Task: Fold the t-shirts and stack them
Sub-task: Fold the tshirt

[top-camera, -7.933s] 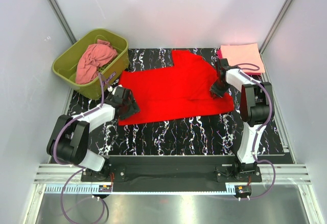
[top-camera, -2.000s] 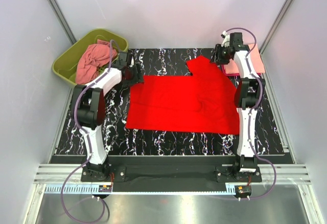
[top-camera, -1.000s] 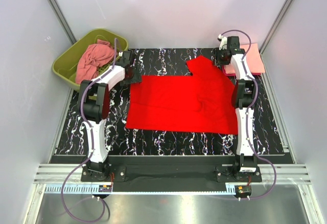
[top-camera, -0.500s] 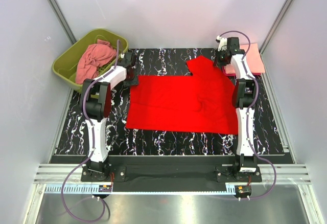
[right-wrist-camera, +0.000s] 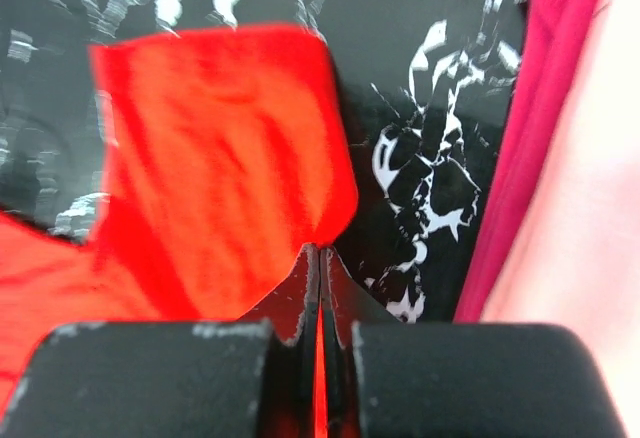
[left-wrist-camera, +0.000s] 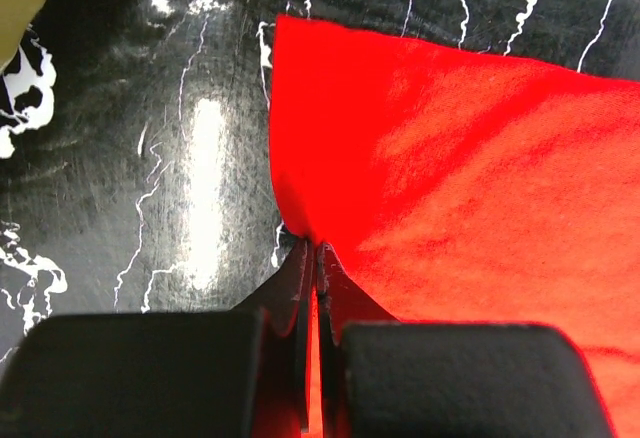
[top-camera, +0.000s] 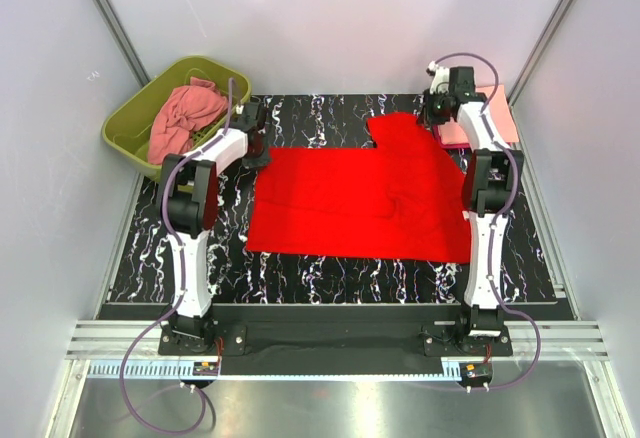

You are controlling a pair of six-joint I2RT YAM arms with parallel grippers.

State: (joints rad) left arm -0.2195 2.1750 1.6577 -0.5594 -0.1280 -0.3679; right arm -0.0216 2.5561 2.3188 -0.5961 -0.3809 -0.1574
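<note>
Where left gripper (left-wrist-camera: pixel 316 258) pinches, red t-shirt (left-wrist-camera: pixel 450 178) edge lies.

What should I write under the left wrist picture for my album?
Left pincer pinching the edge of the red t-shirt on the black marbled table.

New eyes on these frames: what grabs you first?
The bright red t-shirt, spread flat in the middle of the black marbled mat, dominates. The left gripper and right gripper each have jaws shut on its edge, at the far-left and far-right ends. A salmon-pink shirt sits crumpled in the olive tub at far left; a folded peach shirt lies at far right.
</note>
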